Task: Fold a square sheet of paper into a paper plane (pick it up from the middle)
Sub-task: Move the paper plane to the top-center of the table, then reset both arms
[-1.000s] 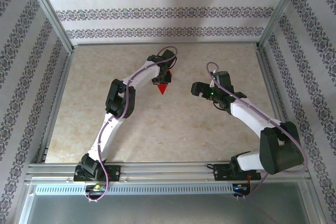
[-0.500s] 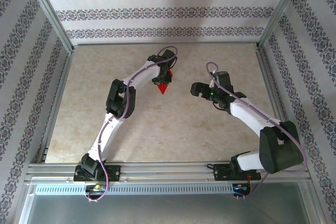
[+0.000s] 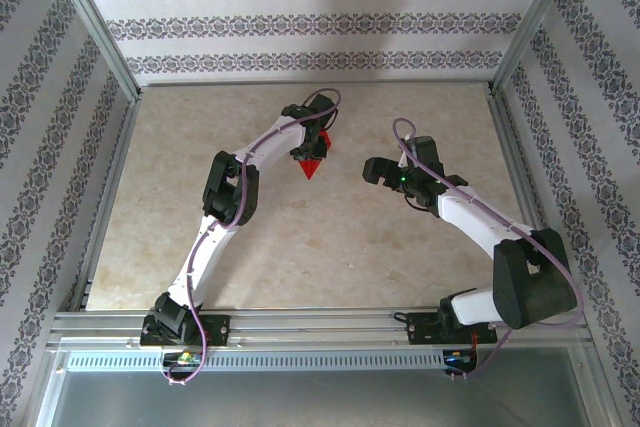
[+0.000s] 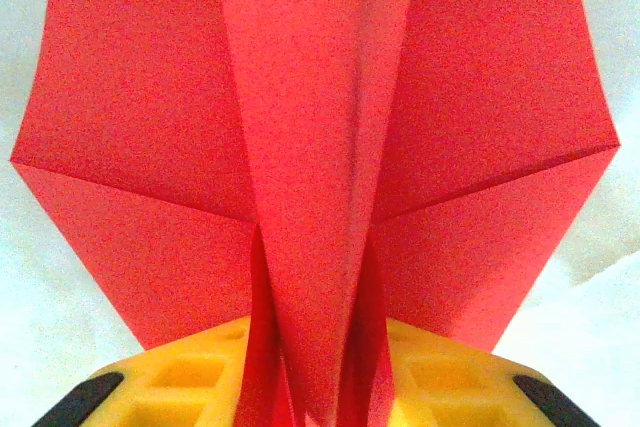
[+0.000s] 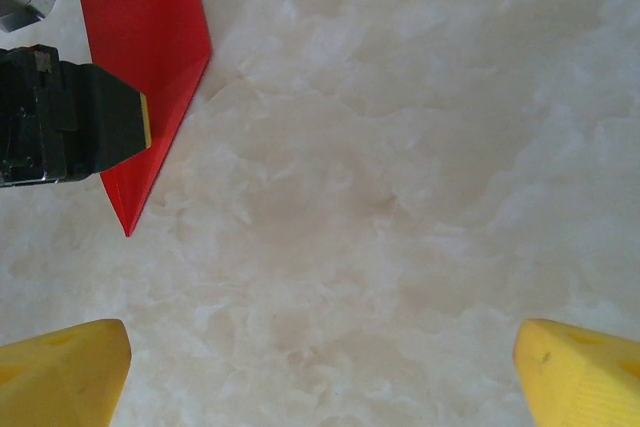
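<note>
Pointing nearward lengthwise: paper plane (image 3: 311, 165)

Top external: fixed, high, behind the 2 arm bases (image 3: 170, 325). Looks down and forward over the whole table (image 3: 300, 257). Far view, both arms in full.

Left wrist: rides on the left gripper (image 3: 308, 154) and faces out along its yellow fingers (image 4: 180, 382), which sit at the bottom edge. Very near: the paper plane (image 4: 320, 147) spans most of the frame.

Right wrist: rides on the right gripper (image 3: 372, 169) and faces down at the tabletop from close range, with its 2 yellow fingertips (image 5: 60, 372) in the bottom corners.

Shared: all 3 views take in the plane. The right wrist catches it at top left, side-on, with 1 left-gripper finger.
</note>
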Action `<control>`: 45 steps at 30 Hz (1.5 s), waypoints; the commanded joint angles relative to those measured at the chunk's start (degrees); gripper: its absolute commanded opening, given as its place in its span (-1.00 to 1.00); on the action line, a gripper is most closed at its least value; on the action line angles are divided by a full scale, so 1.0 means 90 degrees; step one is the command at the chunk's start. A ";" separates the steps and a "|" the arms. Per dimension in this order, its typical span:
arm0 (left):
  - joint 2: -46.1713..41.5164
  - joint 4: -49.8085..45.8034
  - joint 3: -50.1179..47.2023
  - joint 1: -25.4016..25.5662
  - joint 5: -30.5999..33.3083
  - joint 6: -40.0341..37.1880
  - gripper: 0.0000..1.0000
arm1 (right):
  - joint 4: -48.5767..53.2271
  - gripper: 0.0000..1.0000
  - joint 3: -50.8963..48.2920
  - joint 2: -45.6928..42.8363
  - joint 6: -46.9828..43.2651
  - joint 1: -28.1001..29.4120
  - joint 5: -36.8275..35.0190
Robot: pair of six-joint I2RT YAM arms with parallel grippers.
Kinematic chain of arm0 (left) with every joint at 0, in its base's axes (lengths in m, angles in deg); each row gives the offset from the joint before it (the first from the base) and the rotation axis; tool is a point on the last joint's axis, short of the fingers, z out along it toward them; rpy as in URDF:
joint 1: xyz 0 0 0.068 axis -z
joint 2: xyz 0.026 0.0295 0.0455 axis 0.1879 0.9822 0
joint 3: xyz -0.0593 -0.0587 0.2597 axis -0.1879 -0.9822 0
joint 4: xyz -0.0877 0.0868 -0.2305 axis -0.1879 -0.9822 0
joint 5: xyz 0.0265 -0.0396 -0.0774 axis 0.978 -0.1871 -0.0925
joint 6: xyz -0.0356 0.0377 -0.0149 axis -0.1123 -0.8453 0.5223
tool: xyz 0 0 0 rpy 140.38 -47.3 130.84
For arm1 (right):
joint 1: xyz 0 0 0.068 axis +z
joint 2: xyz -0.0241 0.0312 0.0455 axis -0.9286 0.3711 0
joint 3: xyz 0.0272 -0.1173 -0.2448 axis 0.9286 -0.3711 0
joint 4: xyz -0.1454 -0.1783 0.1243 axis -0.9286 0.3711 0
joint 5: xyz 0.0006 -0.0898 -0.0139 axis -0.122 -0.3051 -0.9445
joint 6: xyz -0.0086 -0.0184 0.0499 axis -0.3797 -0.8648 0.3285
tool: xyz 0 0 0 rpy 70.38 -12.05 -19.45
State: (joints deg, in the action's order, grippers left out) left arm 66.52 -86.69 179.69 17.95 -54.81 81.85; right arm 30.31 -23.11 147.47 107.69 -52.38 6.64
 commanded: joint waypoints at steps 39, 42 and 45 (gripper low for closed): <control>-0.4726 0.1889 -0.3483 -0.0208 0.1383 0.0165 0.49 | -0.0076 0.96 0.0529 -0.0982 -0.0957 -0.0333 -0.1253; -0.6050 0.3014 -0.5392 -0.0407 0.2154 0.0096 0.77 | -0.0298 0.96 0.0356 -0.1188 -0.1167 -0.0414 -0.2057; -0.7282 0.4163 -0.7249 -0.0735 0.2675 -0.0016 0.97 | -0.0694 0.96 -0.0031 -0.1324 -0.1431 -0.0513 -0.2794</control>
State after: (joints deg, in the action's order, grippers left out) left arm 6.39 -61.48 124.59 13.79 -38.96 83.08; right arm 27.47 -20.51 136.56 98.97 -56.14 -8.99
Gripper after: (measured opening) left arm 0.971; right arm 0.980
